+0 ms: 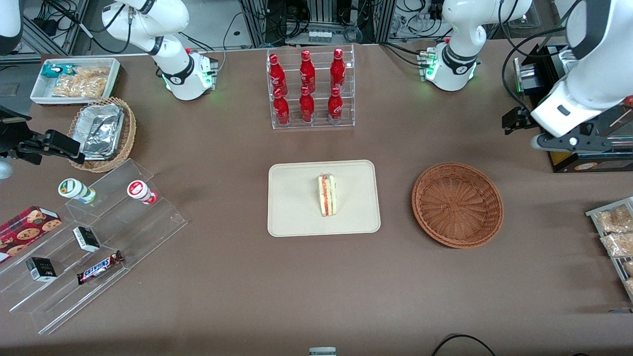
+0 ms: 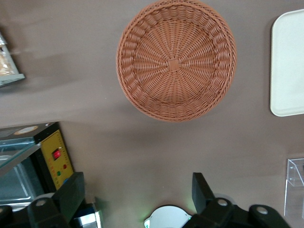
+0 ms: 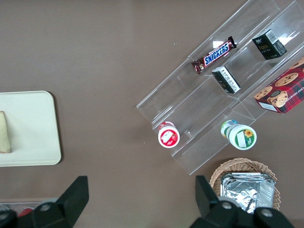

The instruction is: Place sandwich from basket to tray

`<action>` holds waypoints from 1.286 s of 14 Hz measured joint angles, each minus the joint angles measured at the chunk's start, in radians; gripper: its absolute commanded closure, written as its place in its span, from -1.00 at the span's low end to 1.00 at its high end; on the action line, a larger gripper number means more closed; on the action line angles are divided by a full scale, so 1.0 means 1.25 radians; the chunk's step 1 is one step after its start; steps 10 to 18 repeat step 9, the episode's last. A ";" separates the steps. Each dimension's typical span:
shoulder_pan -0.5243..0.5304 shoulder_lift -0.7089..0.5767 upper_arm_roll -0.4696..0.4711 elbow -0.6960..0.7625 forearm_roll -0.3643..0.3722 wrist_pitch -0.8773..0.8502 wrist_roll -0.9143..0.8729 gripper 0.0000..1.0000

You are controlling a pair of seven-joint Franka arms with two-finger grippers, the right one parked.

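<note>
End effector point(image 2: 137, 199) of the working arm: fingers spread, holding nothing, raised above the counter point(image 1: 222, 296) near the working arm's end, with the basket point(image 2: 175, 59) in sight below its wrist camera. Basket point(image 1: 457, 204): bare of contents, resting just beside the tray point(image 1: 296, 217). Sandwich point(image 1: 327, 194): lying near the middle of the tray, filling edge up, apart from the rim. Judged step: transfer not yet made, arm still clear; the next move calls for reaching for the sandwich. Surface: brown matte counter. Surroundings: a clear rack of red bottles point(image 1: 309, 86) farther from the front camera; a stepped acrylic snack display point(image 1: 89, 247) toward the parked arm's end.
</note>
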 measured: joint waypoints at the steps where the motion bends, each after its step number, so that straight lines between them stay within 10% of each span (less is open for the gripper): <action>1: 0.006 -0.002 0.000 0.024 0.000 -0.018 0.004 -1.00; 18: 0.016 0.001 0.002 0.066 -0.068 0.009 0.009 -1.00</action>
